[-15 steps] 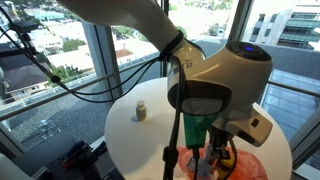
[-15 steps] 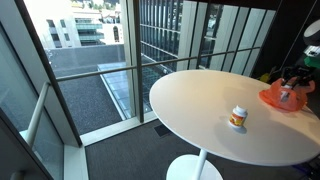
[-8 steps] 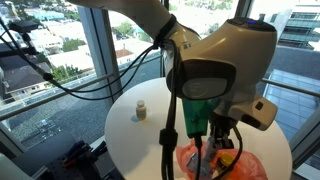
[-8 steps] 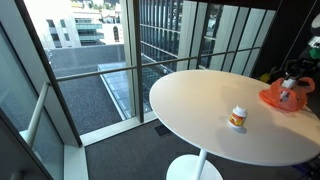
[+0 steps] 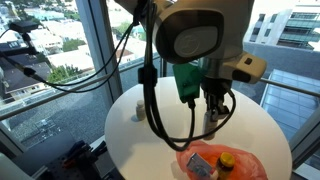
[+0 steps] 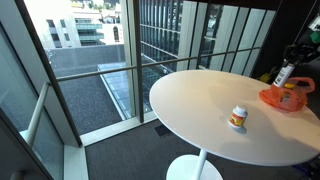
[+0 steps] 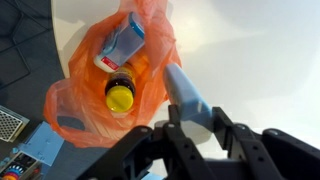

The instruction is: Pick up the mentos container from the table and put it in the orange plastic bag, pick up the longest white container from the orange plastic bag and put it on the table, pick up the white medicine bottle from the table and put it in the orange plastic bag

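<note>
longest white container (image 7: 185, 88) | gripper (image 7: 192, 122) clamped on it; clear of orange plastic bag (image 7: 70, 100)

Orange plastic bag (image 7: 70, 105): thin, glossy, crumpled, mouth open, lying on white table, left half of wrist view.
Mentos container (image 7: 122, 45): squat, blue-and-white, on its side inside bag, near top of frame.
Longest white container (image 7: 186, 90): slim white tube, tilted, held off table, centre of wrist view, just right of bag.
White medicine bottle (image 6: 238, 117): short, upright on table, well apart from bag, lower right of an exterior view; lower half possibly yellowish, too small to confirm.
</note>
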### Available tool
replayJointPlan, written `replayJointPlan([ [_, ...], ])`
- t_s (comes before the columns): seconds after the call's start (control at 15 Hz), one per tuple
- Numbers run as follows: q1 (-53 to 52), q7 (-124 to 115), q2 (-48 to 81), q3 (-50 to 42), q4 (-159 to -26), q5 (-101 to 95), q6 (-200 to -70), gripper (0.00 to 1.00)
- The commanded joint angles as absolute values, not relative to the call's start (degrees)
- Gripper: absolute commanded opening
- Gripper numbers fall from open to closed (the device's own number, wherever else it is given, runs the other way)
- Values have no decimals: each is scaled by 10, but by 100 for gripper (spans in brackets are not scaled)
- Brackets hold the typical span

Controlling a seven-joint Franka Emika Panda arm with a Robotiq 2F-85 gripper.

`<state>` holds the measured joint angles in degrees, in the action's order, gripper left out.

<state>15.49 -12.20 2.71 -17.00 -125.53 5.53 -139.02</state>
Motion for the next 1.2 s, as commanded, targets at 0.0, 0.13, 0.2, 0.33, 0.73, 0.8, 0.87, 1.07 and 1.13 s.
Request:
replayJointPlan([
  [0.0,136,-157,-20,-150,-1279,22,-1383,13],
  [0.13,125,-166,-29,-135,-1289,12,-1382,13],
  [0.2,119,-168,-32,-128,-1296,9,-1382,13],
  [0.33,109,-169,-35,-112,-1308,7,-1382,13],
  [0.73,80,-158,-18,-78,-1342,16,-1391,13],
  [0.8,76,-156,-15,-75,-1346,17,-1393,13],
  [0.87,74,-155,-9,-72,-1351,17,-1397,13],
  [1.07,68,-149,7,-67,-1362,20,-1407,13],
  [1.13,66,-150,14,-66,-1364,20,-1411,13],
])
